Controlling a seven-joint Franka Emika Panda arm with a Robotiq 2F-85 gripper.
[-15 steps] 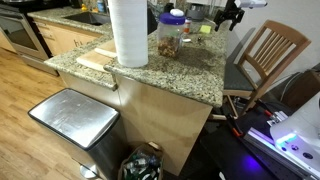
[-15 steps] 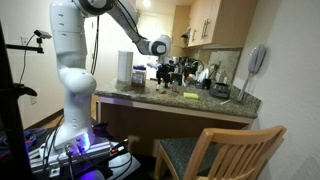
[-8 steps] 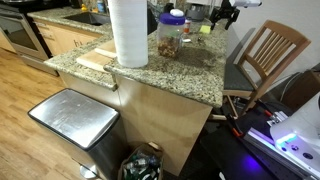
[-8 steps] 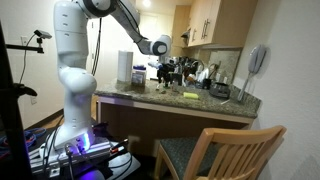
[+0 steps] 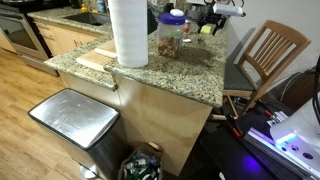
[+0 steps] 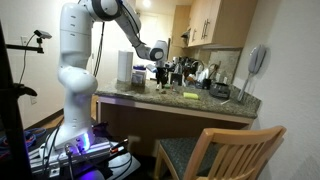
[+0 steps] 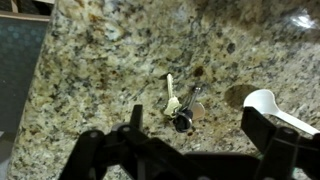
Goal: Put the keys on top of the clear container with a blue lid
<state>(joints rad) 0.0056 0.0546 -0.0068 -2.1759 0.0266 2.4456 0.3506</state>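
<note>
Speckled tan granite countertop [image 7: 90, 70] bears the small dark bunch of keys [image 7: 181, 110], lying flat. The black gripper [image 7: 192, 115] hovers over them, jaws spread wide. The clear cylindrical jar with a round blue lid [image 5: 171, 33] stands beside the tall white paper towel roll [image 5: 128, 32]

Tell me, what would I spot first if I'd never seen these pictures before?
Probably the big white robot arm in an exterior view, reaching over the speckled stone counter. Next, the tall paper towel roll standing there, with the clear container with a blue lid beside it. In the wrist view, the keys lie on the stone under the open gripper.
</note>
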